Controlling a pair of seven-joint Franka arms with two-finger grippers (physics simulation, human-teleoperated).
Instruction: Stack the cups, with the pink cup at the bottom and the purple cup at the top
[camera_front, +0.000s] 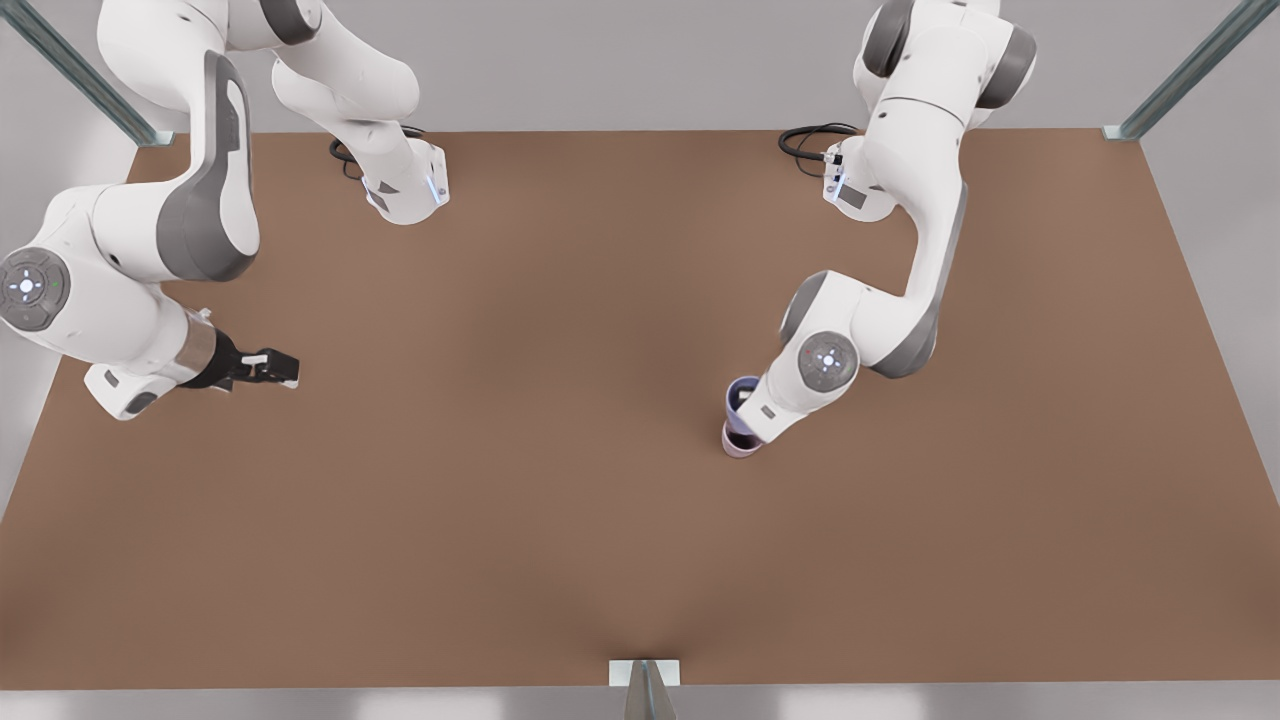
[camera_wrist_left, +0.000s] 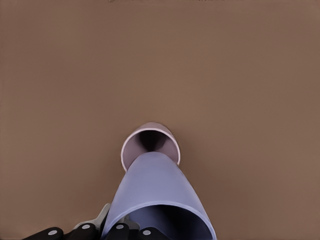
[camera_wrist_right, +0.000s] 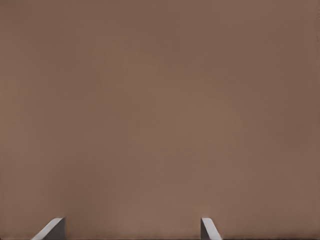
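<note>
- Two cups in all, one pink and one purple, both near the middle-right of the table (camera_front: 560, 520) in the front view.
- The pink cup (camera_wrist_left: 150, 142) stands upright on the table, its open mouth up; in the front view only its lower edge (camera_front: 738, 450) peeks out under the arm.
- The purple cup (camera_wrist_left: 157, 192) hangs directly over the pink one, its base at or just inside the pink rim; whether the two touch I cannot tell. In the front view its rim (camera_front: 738, 392) shows beside the arm's wrist.
- Two arms, each with one two-finger gripper.
- The left gripper (camera_wrist_left: 107, 231) belongs to the arm on the front view's right. It grips the purple cup by the rim, jaws closed on the wall, one finger inside the mouth and the other outside.
- The right gripper (camera_front: 272, 368) belongs to the arm on the front view's left. It waits above bare table, well apart from the cups. Its two fingertips (camera_wrist_right: 50, 229) stand far apart with nothing between them, so the jaws are open.
- No brand, label or readable writing on cups, arms or table.
- Each arm has one round disc with small lights on a joint; two such discs in total.
</note>
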